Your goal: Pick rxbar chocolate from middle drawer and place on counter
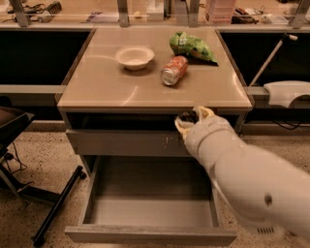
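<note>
My gripper (190, 119) is at the front of the cabinet, just under the counter's (106, 87) front edge and above the scratched drawer front (126, 142). Its pale fingers (202, 113) are closed around a small dark flat thing, the rxbar chocolate (188, 116), which is mostly hidden by them. The middle drawer (145, 208) is pulled out wide below. The part of its grey floor that shows is bare. My white arm covers its back right corner.
On the counter stand a white bowl (134, 57), a soda can (174, 70) on its side and a green snack bag (190, 46). A black chair base (53, 206) stands on the floor at left. A cluttered ledge (155, 12) runs behind.
</note>
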{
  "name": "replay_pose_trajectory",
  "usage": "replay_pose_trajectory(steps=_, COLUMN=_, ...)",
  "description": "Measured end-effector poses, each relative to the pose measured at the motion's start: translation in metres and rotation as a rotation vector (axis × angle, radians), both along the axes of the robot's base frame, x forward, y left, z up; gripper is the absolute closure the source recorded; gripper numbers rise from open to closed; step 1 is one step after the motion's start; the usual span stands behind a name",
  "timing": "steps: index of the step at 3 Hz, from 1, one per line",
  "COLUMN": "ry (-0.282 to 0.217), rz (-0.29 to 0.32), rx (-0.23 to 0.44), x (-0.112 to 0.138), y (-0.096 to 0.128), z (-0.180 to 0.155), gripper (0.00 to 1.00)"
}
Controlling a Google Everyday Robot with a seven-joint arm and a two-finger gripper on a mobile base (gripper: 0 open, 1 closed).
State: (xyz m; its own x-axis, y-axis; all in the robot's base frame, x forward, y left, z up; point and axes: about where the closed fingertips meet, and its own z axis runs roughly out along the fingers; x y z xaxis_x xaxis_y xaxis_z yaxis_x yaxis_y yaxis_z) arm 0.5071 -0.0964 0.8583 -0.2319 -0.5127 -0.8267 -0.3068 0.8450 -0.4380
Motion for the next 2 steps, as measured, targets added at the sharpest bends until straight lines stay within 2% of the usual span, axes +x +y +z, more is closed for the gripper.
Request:
replay_pose_trajectory(steps=1, ry=0.008, rz=-0.033, rx=0.000, x=0.073, y=-0.014, z=0.008, gripper=1.00)
replay_pose_trajectory(steps=2, ry=-0.035, rz=-0.085, rx=0.025, x=0.141, y=-0.016, z=0.039, gripper=1.00)
